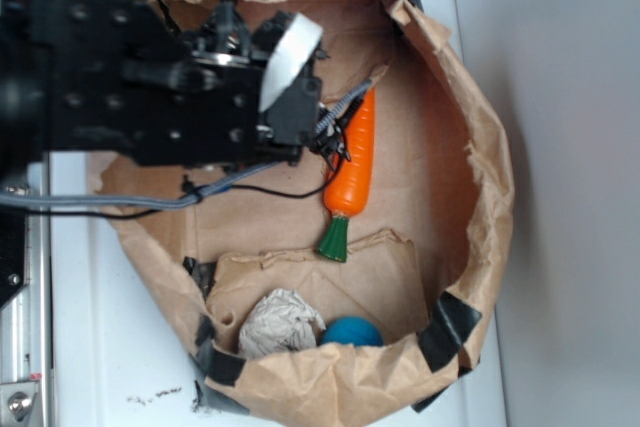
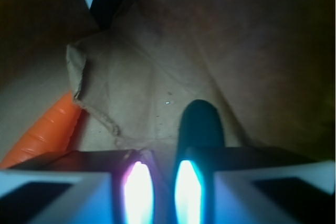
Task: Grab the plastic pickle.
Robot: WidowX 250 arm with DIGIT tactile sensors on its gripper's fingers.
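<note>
Exterior view looks down on a white tabletop (image 1: 110, 347) carrying a brown paper bag (image 1: 470, 177) rolled open into a shallow basin and patched with black tape (image 1: 450, 332) along its rim. The black arm (image 1: 110, 77) reaches in from the left, and its end effector (image 1: 300, 112) hangs over the upper part of the bag floor, just left of an orange carrot (image 1: 355, 162) whose green stem (image 1: 335, 240) points toward the near rim. A blue ball (image 1: 352, 332) and a crumpled wad of paper (image 1: 280, 322) lie side by side in a pocket at the bottom edge.

Wrist view shows the two fingers (image 2: 139, 190) glowing pale and standing close together, a narrow gap between them. The plastic pickle (image 2: 198, 124), dark green and rounded at its end, lies on the paper floor just ahead of the right finger; whether it is touched or gripped cannot be told. The carrot shows at the left edge. No writing or brand can be read anywhere.
</note>
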